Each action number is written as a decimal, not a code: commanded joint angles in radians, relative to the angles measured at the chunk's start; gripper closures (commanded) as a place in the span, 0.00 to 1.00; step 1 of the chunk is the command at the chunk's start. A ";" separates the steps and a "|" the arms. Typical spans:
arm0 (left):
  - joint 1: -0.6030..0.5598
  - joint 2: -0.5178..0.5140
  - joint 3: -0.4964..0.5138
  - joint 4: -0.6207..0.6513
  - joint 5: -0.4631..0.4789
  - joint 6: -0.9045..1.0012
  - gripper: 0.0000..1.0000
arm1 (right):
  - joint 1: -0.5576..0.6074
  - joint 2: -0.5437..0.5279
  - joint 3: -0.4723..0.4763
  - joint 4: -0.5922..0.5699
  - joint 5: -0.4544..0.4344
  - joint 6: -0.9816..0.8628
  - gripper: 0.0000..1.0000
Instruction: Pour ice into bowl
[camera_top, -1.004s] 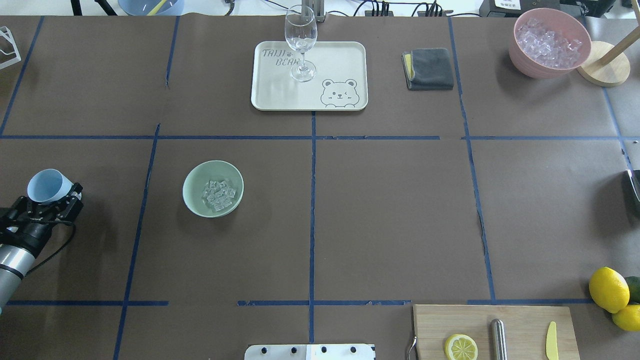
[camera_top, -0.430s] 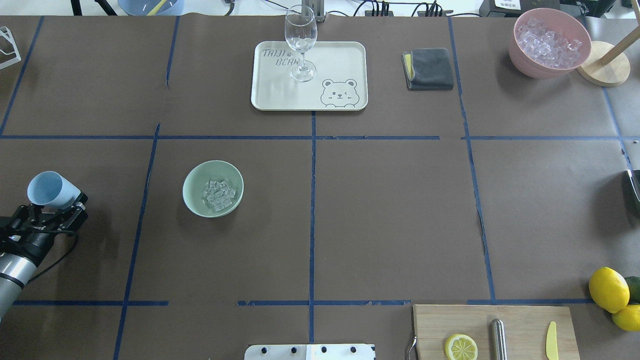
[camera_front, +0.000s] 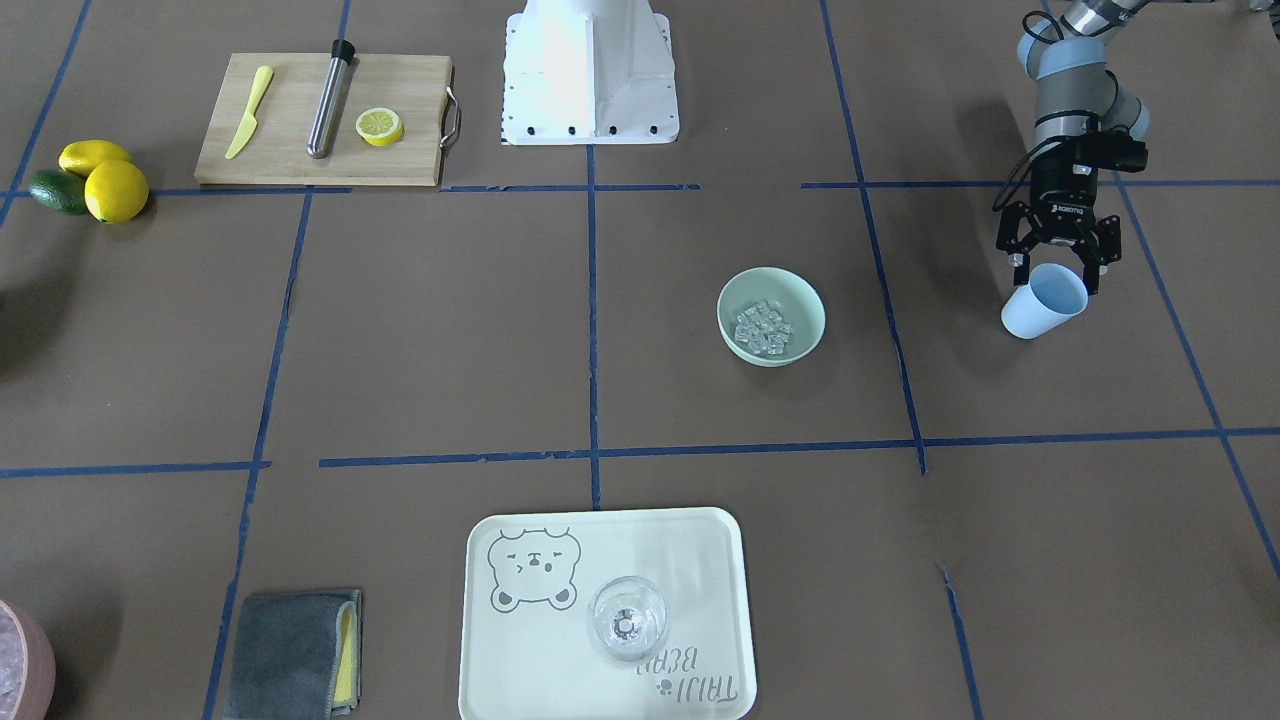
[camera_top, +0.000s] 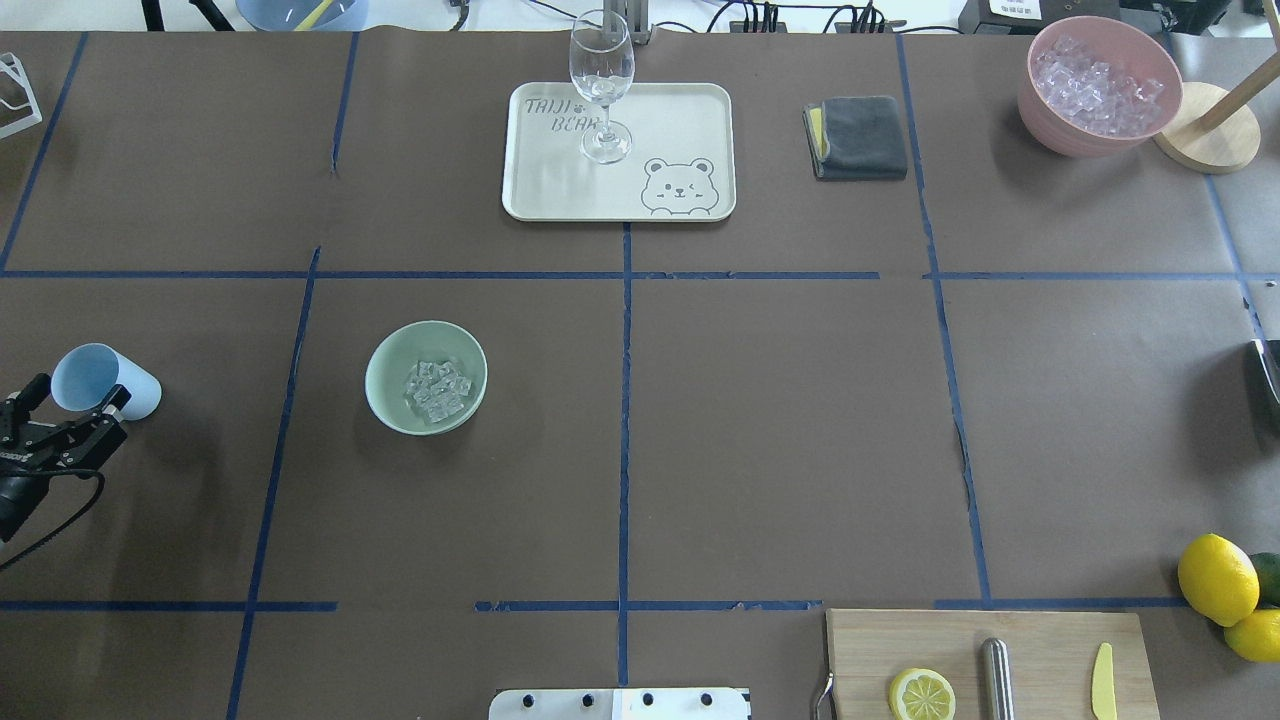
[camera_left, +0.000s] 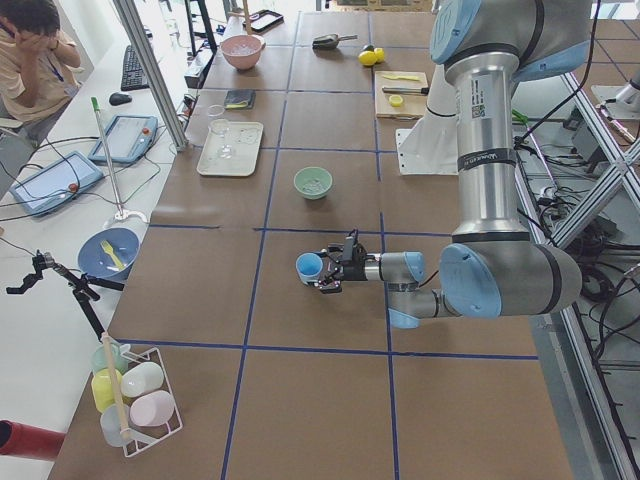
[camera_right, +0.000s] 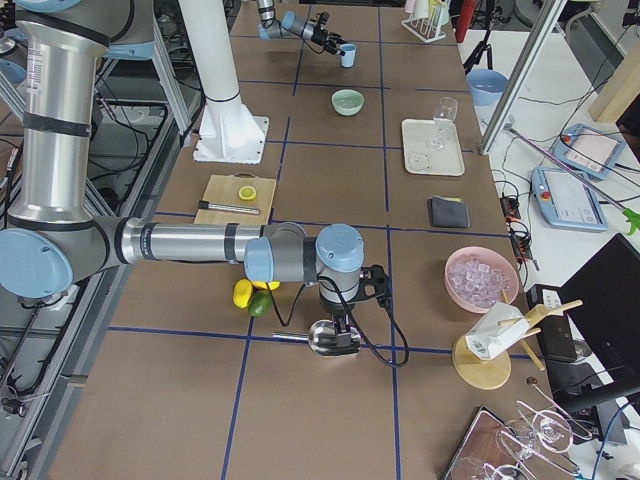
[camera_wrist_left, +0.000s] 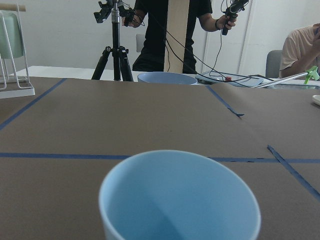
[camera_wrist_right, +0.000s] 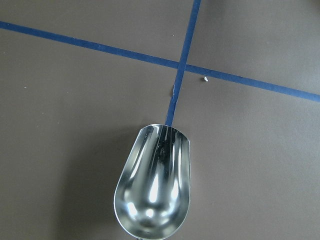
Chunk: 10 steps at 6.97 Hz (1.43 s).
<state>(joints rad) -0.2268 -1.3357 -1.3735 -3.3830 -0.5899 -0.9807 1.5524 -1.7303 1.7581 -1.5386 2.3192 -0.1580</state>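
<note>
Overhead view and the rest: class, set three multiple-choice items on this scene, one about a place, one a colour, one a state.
1. The small clear ice cubes lie: A in the green bowl; B in the wine glass; C on the tray.
2. The cup by the left gripper is: A pink; B light blue; C yellow.
3. The left gripper is: A open over the bowl; B open and empty; C shut on the cup.
Key: 1 A, the cubes show inside the bowl. 2 B, it is pale blue in each view. 3 B, it has let go of the cup, off to the bowl's side.
</note>
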 joint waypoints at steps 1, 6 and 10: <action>-0.003 0.006 -0.009 -0.039 -0.002 0.040 0.00 | 0.000 0.000 0.000 0.000 0.000 0.000 0.00; -0.347 0.032 -0.095 0.035 -0.505 0.271 0.00 | -0.002 0.002 0.000 0.000 -0.001 0.000 0.00; -0.807 0.018 -0.107 0.342 -1.091 0.651 0.00 | -0.002 0.003 0.001 0.000 0.000 0.000 0.00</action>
<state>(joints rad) -0.8847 -1.3093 -1.4766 -3.1316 -1.5069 -0.4561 1.5509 -1.7278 1.7589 -1.5386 2.3185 -0.1580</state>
